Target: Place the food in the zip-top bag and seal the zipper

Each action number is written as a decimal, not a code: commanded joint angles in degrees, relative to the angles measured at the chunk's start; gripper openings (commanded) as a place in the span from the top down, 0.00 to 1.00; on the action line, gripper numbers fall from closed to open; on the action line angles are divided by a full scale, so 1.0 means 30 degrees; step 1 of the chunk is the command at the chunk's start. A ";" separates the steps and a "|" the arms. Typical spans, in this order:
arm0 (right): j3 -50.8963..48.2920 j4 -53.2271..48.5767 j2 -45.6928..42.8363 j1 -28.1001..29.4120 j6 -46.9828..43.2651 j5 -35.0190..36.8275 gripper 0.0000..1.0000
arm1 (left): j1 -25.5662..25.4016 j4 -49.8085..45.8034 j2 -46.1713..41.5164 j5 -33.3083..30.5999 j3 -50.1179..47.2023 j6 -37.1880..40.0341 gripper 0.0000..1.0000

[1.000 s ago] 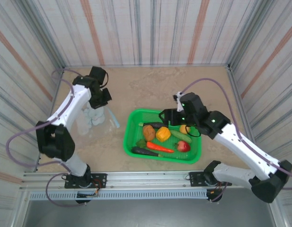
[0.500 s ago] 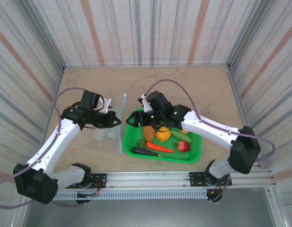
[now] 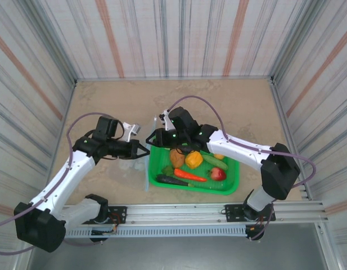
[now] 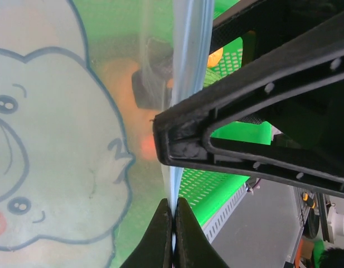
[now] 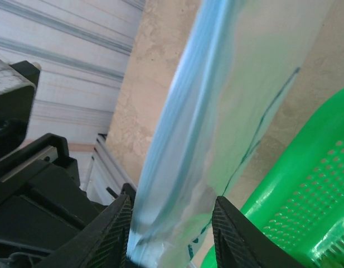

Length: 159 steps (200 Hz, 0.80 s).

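Observation:
The clear zip-top bag (image 3: 134, 164) hangs left of the green basket, with a cartoon face printed on its side (image 4: 43, 139). My left gripper (image 3: 144, 150) (image 4: 173, 223) is shut on the pale blue zipper (image 4: 185, 67) at the bag's mouth. My right gripper (image 3: 153, 137) (image 5: 172, 234) is open; its fingers (image 5: 113, 234) stand either side of the zipper (image 5: 183, 123). The food lies in the basket: potato (image 3: 176, 157), orange fruit (image 3: 194, 160), cucumber (image 3: 215, 162), carrot (image 3: 189, 175), apple (image 3: 217, 174), eggplant (image 3: 172, 180).
The green mesh basket (image 3: 156, 147) (image 5: 305, 184) sits right of centre, close against the bag and both grippers. Striped walls close in the table on three sides. A metal rail (image 3: 184, 212) runs along the near edge.
My left arm swung from the back left toward the basket, carrying the bag. My right arm moved left from over the basket to the bag's mouth.

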 commanded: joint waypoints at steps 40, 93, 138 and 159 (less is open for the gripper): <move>-0.1731 0.2479 -0.1659 -0.0603 0.0814 -0.0875 0.61 | -0.0247 0.0154 -0.0124 0.0300 -0.0209 0.0117 1.00; -0.2019 0.2549 -0.1642 -0.0697 0.0842 -0.0881 0.76 | -0.0550 0.0183 -0.0164 0.0211 -0.0195 0.0072 1.00; -0.1952 0.2615 -0.1228 -0.0724 0.0912 -0.1052 0.75 | -0.1190 0.0181 -0.0151 -0.0249 -0.0235 0.0039 1.00; -0.2202 0.2690 -0.1334 -0.0771 0.0955 -0.1004 0.86 | -0.1190 0.0096 -0.0330 -0.0506 -0.0209 -0.0005 1.00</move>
